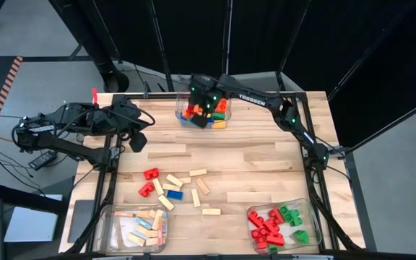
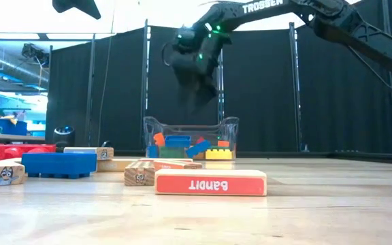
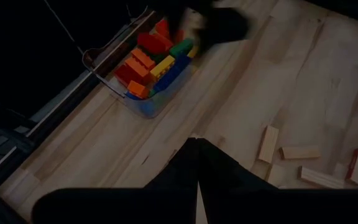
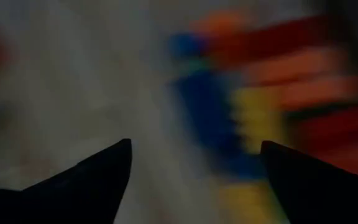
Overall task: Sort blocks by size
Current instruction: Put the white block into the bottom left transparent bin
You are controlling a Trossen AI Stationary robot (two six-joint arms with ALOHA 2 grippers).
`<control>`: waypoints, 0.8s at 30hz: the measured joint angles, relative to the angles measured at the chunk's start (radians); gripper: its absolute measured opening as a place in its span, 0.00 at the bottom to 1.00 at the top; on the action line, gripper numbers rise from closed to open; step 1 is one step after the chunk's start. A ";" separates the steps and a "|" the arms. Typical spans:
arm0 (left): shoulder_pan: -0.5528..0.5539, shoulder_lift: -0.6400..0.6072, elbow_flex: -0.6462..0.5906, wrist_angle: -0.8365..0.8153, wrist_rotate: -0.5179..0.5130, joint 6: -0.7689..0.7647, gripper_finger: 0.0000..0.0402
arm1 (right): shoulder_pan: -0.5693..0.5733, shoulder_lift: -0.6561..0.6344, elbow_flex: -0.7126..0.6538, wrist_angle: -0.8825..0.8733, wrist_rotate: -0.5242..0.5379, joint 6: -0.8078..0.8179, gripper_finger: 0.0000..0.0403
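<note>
You see studded plastic blocks (image 1: 157,182) and plain tan wooden bars scattered mid-table (image 1: 266,152), a planked wood surface. Your right tool (image 1: 202,108) hovers over the far clear bin (image 1: 181,108) of mixed coloured bricks, fingers spread wide, holding nothing. Your left tool (image 1: 139,139) waits shut at the left. Two near bins (image 1: 111,217) hold wooden bars and red-green bricks.

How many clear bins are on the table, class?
3: one bin at the far edge under the right end effector, one at the near left corner, one at the near right corner. None seems hidden.
</note>
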 joint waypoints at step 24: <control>0.000 0.001 0.000 -0.042 0.000 0.023 0.03 | 0.451 0.012 -0.272 0.330 0.116 -0.256 0.64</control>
